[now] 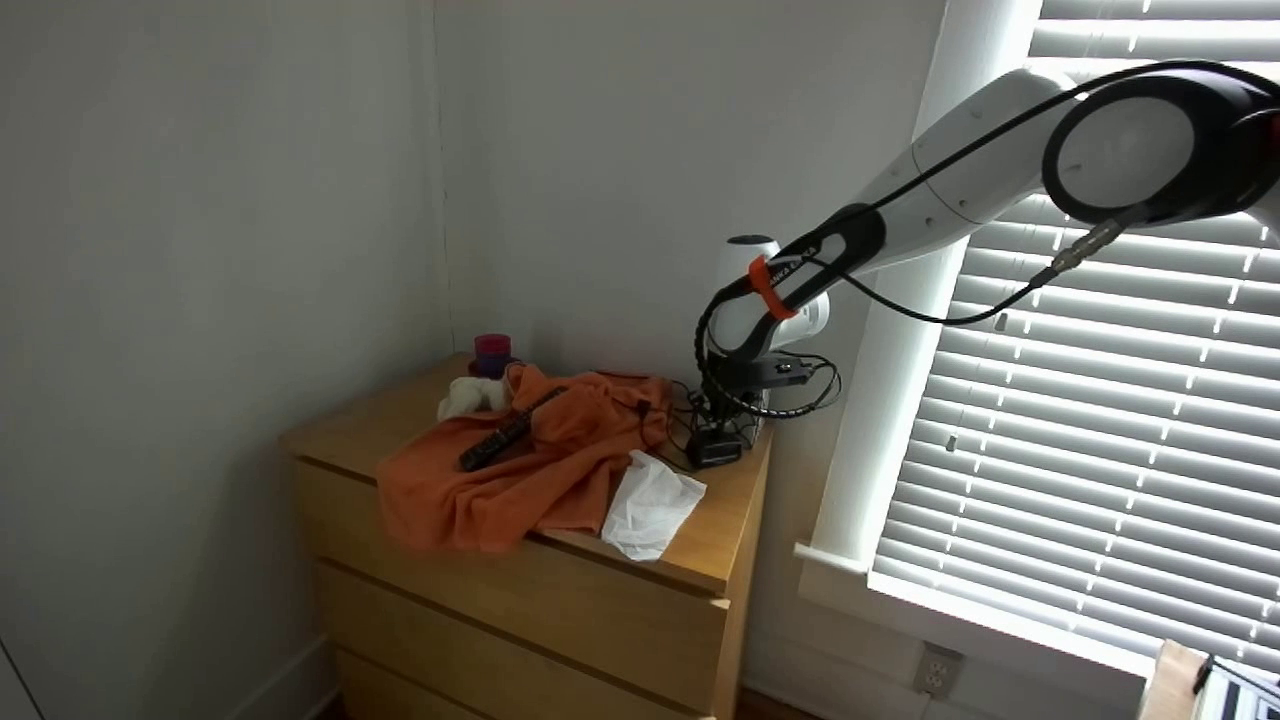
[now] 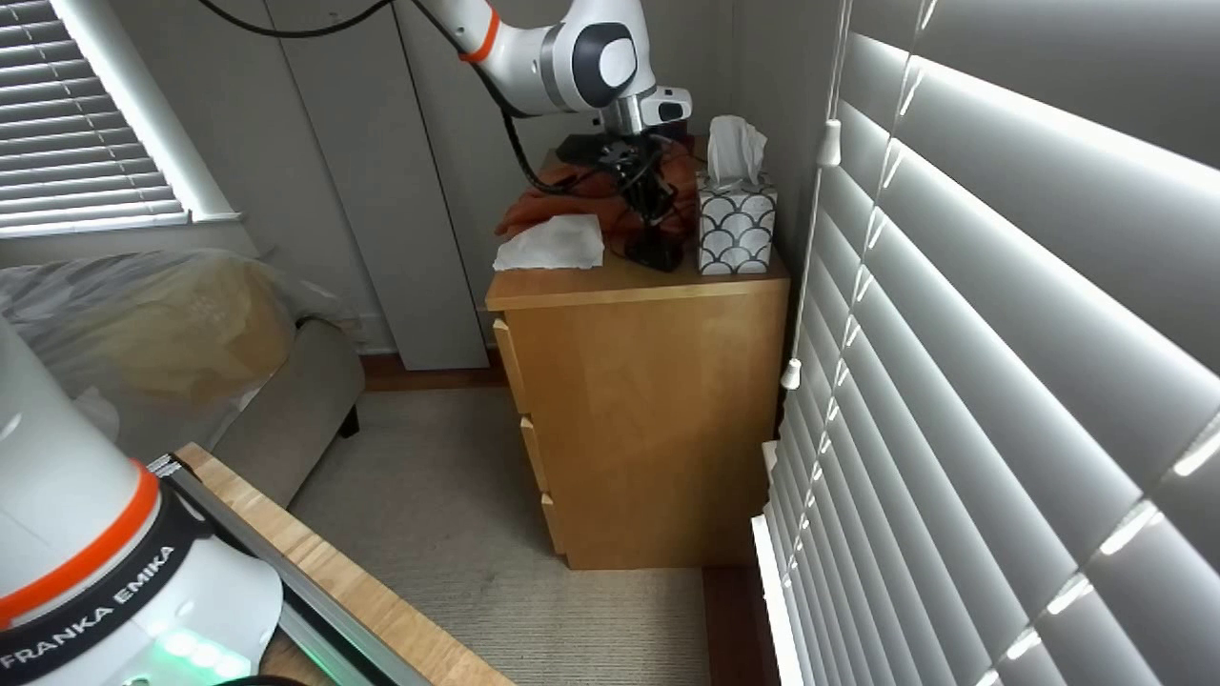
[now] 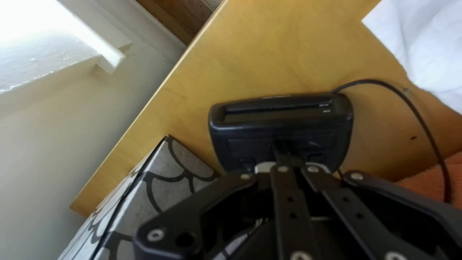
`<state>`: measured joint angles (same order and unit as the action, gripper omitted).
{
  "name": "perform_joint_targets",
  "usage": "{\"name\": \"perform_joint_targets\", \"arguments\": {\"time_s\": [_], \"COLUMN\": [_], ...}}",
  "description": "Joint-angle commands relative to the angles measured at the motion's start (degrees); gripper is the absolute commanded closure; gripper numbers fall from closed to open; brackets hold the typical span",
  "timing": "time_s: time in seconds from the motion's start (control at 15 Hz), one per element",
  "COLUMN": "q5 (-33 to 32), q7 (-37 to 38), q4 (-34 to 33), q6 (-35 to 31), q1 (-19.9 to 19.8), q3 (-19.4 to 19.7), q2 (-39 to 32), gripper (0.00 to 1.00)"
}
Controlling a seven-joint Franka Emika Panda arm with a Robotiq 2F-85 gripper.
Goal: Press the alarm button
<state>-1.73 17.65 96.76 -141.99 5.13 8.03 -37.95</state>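
Two fingers point(image 3: 283, 161) pinched together over the alarm clock point(image 3: 274, 119) hide part of it, so you might whiff the alarm button.

Alarm clock point(image 3: 278, 124) beside tissue box point(image 2: 737, 229)

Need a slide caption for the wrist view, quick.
Closed jaws over the black alarm device on the wooden dresser top, patterned box beside it; contact unclear.
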Motion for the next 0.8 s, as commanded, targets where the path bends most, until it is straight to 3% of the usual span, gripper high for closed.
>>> {"name": "perform_joint_targets", "arguments": {"time_s": [0.0, 0.33, 0.73], "q5": [-0.34, -0.19, -0.99], "q7": [0.68, 0.67, 0.96], "q4": [-2.43, -4.41, -1.51], "q6": [3.58, 7.25, 9.72], "q1": [0.24, 0.15, 0.56], "q3": [-1.1, -1.48, -1.11], "q2": [-4.14, -4.66, 1.07], "gripper": [1.0, 1.0, 1.0]}}
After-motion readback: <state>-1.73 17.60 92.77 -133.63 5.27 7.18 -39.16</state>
